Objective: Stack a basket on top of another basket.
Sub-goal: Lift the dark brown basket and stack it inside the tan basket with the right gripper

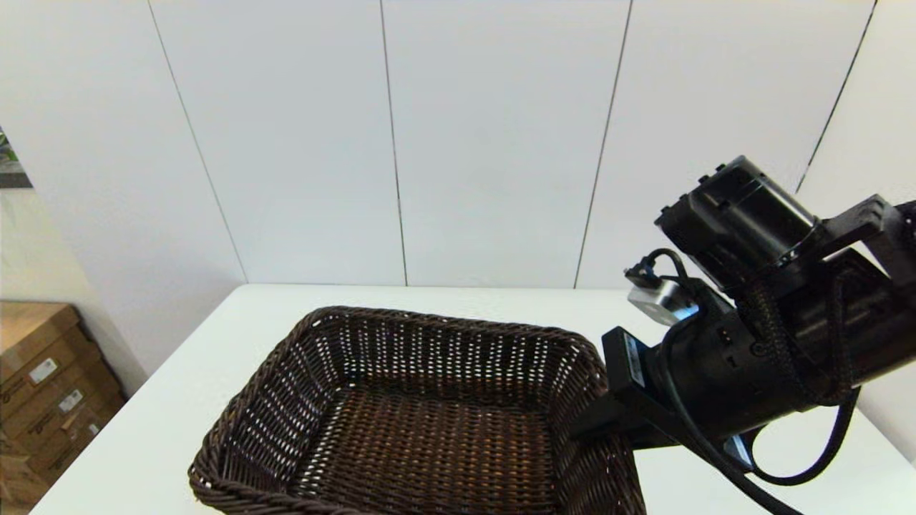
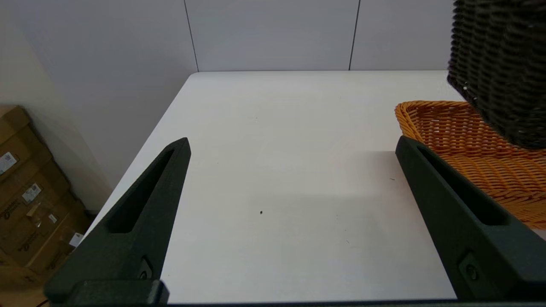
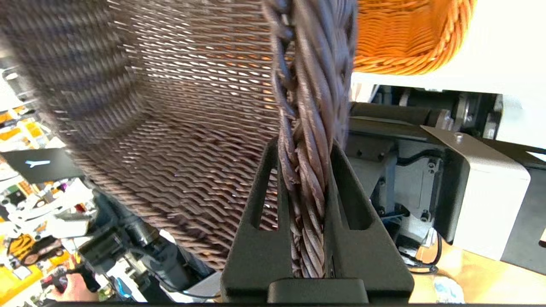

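Note:
The dark brown basket (image 1: pixel 429 400) hangs in the air, tilted, in the middle of the head view. My right gripper (image 1: pixel 597 423) is shut on the braided rim of its right side; the rim (image 3: pixel 305 140) is pinched between the two black fingers in the right wrist view. The orange-tan basket (image 2: pixel 469 145) stands on the white table (image 2: pixel 277 128), right under the dark basket (image 2: pixel 499 64), which hovers above it without touching. Orange weave (image 3: pixel 405 38) also shows past the dark rim. My left gripper (image 2: pixel 294 145) is open over bare table, to the left of the orange-tan basket, and holds nothing.
Cardboard boxes (image 1: pixel 43 386) are stacked on the floor off the table's left edge. A white panelled wall (image 1: pixel 458 143) closes the far side of the table. The robot's own base (image 3: pixel 426 170) shows below the table in the right wrist view.

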